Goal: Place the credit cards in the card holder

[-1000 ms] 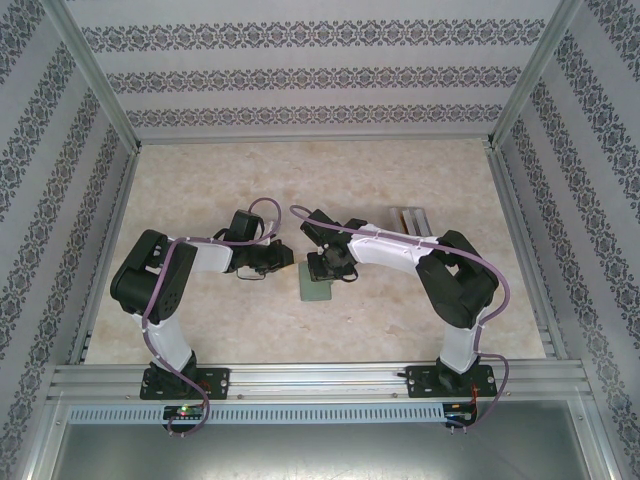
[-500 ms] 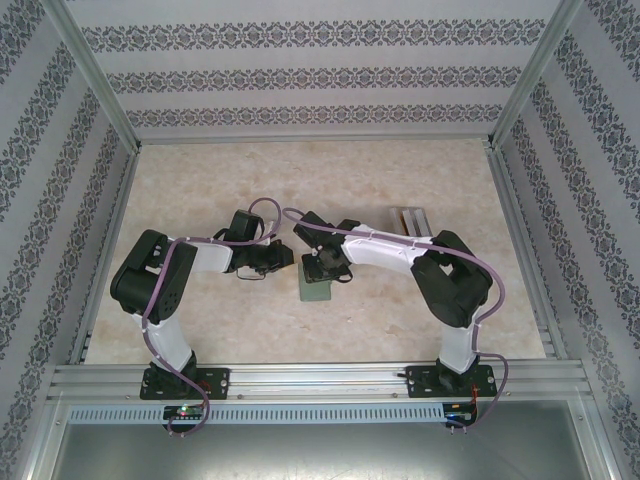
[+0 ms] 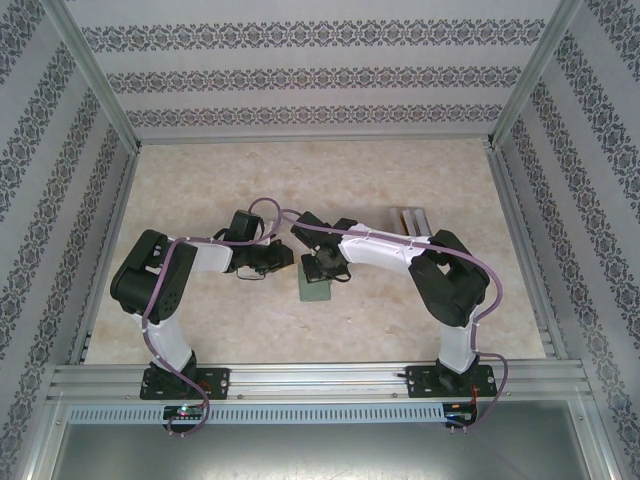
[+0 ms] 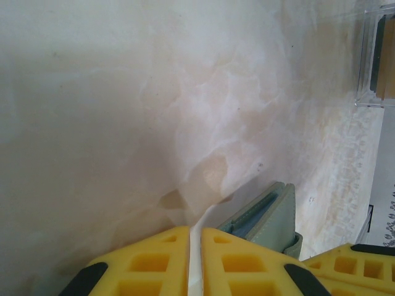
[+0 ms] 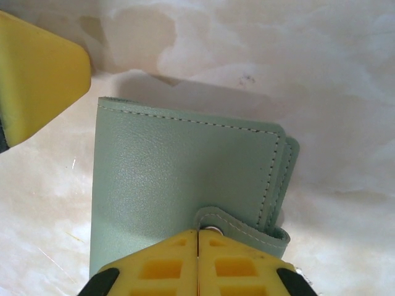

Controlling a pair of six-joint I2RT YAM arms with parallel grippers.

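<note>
The green card holder (image 5: 179,166) lies folded mid tabletop (image 3: 300,180), the right claw (image 5: 197,234) pressed together over its little tab (image 5: 244,225), while the left claw (image 4: 195,233), at 10 o'clock from it from above, pinches a thin whitish card (image 4: 208,213).

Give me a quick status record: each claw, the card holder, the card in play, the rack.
left claw: shut on a thin whitish card, seen edge-on between its fingers
right claw: shut, tips at the closing tab; whether it pinches the tab cannot be told
card holder: flat on the table, folded, tab wrapped over its edge, between the two claws
clear rack: farther back on the table, on the right, apart from the card holder
step: whitish card not yet in the card holder
</note>
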